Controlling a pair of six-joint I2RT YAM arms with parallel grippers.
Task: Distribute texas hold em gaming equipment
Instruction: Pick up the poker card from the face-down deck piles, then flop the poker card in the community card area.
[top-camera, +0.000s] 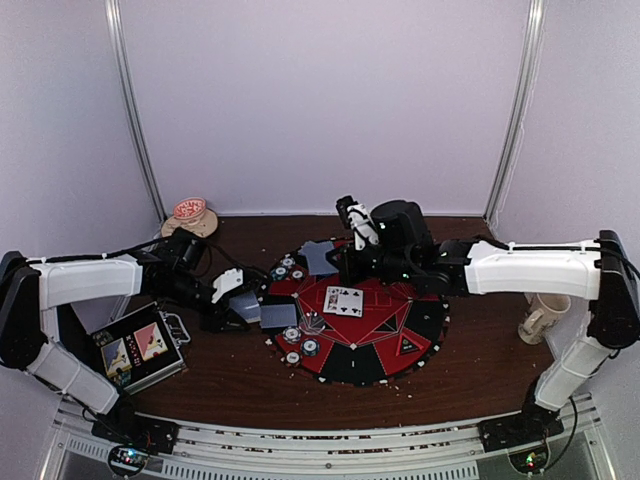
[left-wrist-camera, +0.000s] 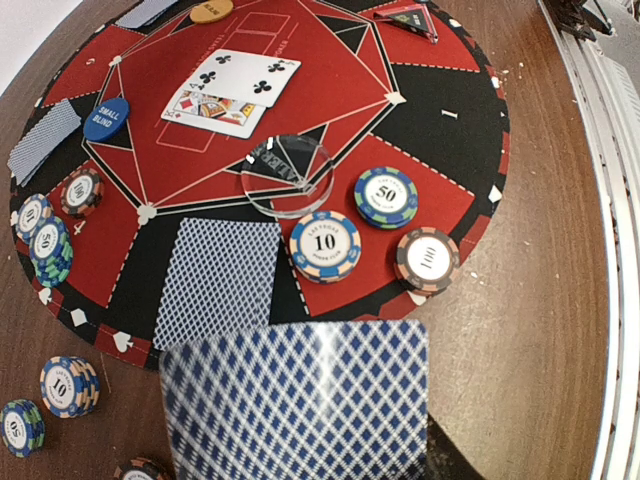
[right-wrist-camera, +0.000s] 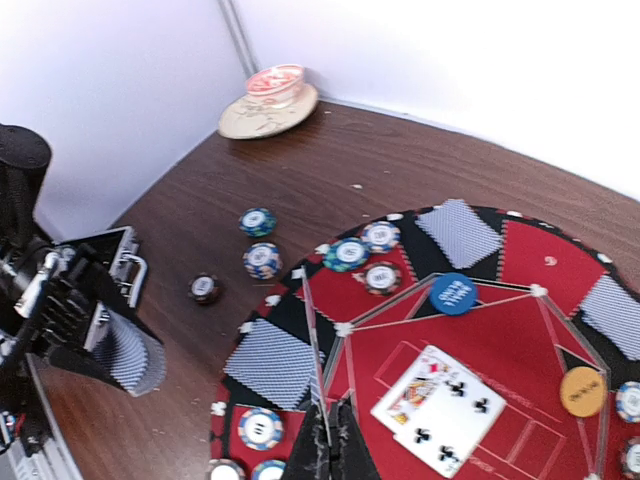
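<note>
You get soft, even overhead light, faint shadows. Nearest card (left-wrist-camera: 300, 400) blurs in your left wrist view; white wall (right-wrist-camera: 450, 50) blows out; fisheye bends edges.

Bare worktop (top-camera: 240, 392) along the near edge, between metal case (top-camera: 135, 350) and round mat (top-camera: 355, 362): open. Strip right of the mat, up to the beige mug (top-camera: 545, 318): open. Far left corner: taken by dish (top-camera: 190, 215). Left of the mat: crowded by left claw (top-camera: 245, 312) clamped on held deck of cards, loose chips (right-wrist-camera: 262, 260) nearby. Far half of the mat: overhung by right arm (top-camera: 520, 268), right claw (right-wrist-camera: 328, 445) closed. Near left sector: packed with chips (left-wrist-camera: 325, 247), clear disc (left-wrist-camera: 287, 175), face-down card (left-wrist-camera: 220, 280).
</note>
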